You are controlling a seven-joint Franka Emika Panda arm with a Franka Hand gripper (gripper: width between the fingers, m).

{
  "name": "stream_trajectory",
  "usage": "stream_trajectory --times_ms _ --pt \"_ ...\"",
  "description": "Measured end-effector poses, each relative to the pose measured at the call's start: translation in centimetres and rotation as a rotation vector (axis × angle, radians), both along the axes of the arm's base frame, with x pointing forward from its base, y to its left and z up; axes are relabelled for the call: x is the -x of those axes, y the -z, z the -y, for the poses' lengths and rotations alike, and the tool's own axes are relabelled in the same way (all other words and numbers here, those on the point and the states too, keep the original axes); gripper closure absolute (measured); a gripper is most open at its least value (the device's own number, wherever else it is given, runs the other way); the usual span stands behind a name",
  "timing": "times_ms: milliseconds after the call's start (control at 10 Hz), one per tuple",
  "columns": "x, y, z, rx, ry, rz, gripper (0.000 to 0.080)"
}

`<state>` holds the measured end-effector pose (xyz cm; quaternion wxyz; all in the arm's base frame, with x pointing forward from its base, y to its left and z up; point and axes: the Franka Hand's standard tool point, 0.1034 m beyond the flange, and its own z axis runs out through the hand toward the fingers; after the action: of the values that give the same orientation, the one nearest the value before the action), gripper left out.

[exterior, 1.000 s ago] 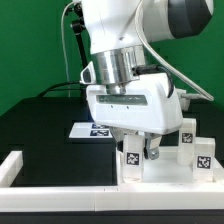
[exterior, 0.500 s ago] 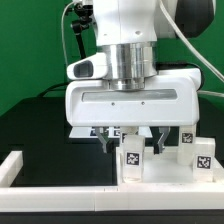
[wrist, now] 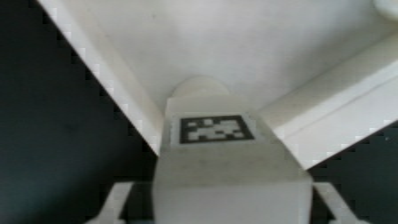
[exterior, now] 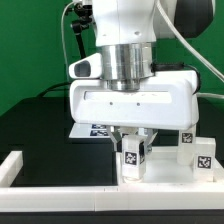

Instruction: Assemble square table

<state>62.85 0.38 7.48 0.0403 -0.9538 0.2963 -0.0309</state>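
A short white table leg (exterior: 133,156) with a black-and-white tag stands upright on the white square tabletop (exterior: 168,172) at the exterior view's lower right. My gripper (exterior: 134,148) hangs straight above it, with one finger on each side of the leg's upper part, closed in against it. In the wrist view the leg (wrist: 217,150) fills the middle between my gripper's (wrist: 222,205) two fingers, and the tabletop (wrist: 267,60) lies beyond it. Two more tagged legs (exterior: 186,138) (exterior: 203,156) stand to the exterior view's right.
The marker board (exterior: 90,130) lies on the black table behind my hand. Low white border bars run along the front (exterior: 60,190) and at the left (exterior: 10,166). A green wall stands at the back.
The fingers stood wide apart on either side of the leg half a second ago; they have now closed in on it. The hand has stayed over the leg.
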Motion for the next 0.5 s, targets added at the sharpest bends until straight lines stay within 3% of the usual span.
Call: stream_trajectory --times_ms 200,400,500 --pt "0.00 0.06 0.15 -0.022 0.206 -0.010 0.0509" --pt "0.16 0.04 0.21 -0.050 0.606 -0.039 0.0509" --pt "0.26 0.21 0.36 -0.105 0.798 -0.054 0.0509"
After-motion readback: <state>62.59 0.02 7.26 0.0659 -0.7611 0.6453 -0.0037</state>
